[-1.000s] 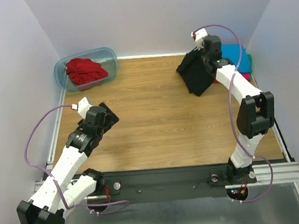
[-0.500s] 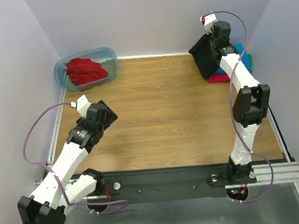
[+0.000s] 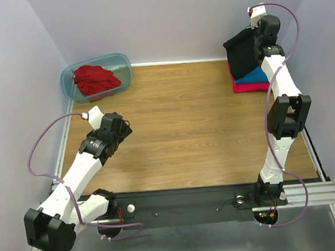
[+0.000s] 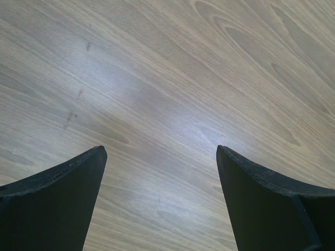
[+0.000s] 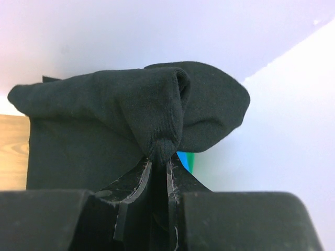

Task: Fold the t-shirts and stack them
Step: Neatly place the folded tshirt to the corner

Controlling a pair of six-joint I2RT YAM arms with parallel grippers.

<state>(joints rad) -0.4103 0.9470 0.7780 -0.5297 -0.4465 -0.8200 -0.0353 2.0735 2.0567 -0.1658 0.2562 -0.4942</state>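
Currently, on table: tub far left holds crumpled red t-shirt. Stack sits far right, turquoise t-shirt atop magenta t-shirt. Black t-shirt hangs over stack's far-left part, long axis near vertical. Right gripper clenched on its top fold; likely move: lower onto stack. Left gripper spread wide, grasping nothing, near left, well apart.

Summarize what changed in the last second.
The right fingers, shut on the black t-shirt, carried it up and toward the far right corner. It now hangs over the stacked turquoise t-shirt and magenta t-shirt. Nothing was grabbed or released. The left fingers stayed open above the table, with only a slight arm shift. The red t-shirt stayed in the tub.
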